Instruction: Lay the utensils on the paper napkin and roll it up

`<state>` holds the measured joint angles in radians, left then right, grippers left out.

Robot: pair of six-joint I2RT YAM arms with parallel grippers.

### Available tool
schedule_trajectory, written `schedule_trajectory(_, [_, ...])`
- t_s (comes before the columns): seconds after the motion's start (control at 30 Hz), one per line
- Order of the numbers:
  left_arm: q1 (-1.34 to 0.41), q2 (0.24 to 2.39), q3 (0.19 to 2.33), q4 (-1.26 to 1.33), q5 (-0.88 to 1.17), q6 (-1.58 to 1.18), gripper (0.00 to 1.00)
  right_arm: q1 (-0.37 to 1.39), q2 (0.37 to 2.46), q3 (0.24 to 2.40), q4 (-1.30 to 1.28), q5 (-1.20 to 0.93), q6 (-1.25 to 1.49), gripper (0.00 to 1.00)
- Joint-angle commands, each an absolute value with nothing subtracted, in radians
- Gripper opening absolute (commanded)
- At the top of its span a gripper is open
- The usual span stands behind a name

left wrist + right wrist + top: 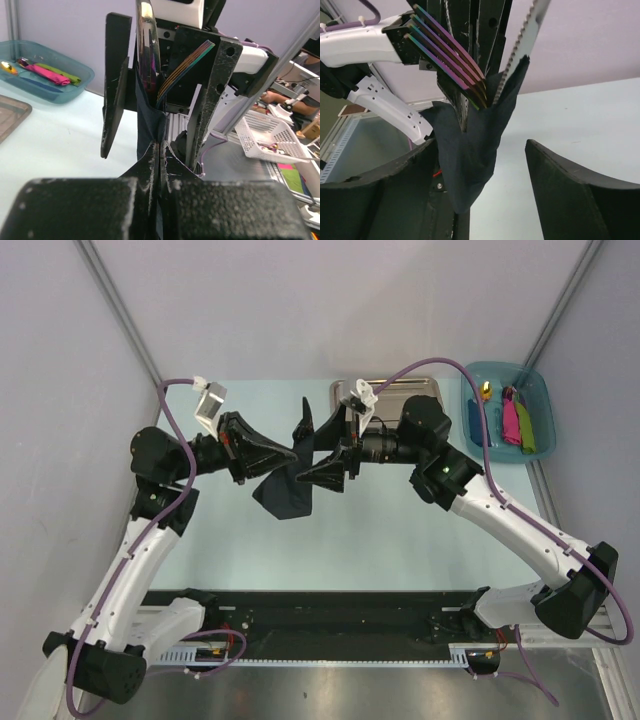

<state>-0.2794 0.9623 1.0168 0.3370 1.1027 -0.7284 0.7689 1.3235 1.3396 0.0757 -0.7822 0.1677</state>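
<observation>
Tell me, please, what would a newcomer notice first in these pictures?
A black paper napkin hangs mid-air above the table, pinched in the left gripper, with a rainbow-tined fork and a serrated knife sticking out of it. The right gripper stands open around the bundle.

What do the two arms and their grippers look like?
The left arm and right arm have white links, black joints and a purple cable running along each. A white camera bracket sits at each wrist. The left gripper and right gripper have black wedge-shaped fingers, scuffed pale at the edges.
</observation>
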Motion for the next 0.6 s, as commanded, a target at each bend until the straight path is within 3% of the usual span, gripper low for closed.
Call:
schedule_trajectory(0.0, [-0.308,0.913,1.083,0.247,0.988,-0.603,0.0,0.782,1.313,1.367,0.158,-0.739,0.179,0.7])
schedule_trajectory(0.37, [-0.371,0.877,1.092,0.115,0.856,-0.483,0.0,0.798,1.321,1.362,0.155,-0.713,0.164,0.57])
schedule_trajectory(0.57, [-0.383,0.871,1.1,0.075,0.798,-0.457,0.0,0.799,1.324,1.362,0.163,-0.724,0.167,0.41])
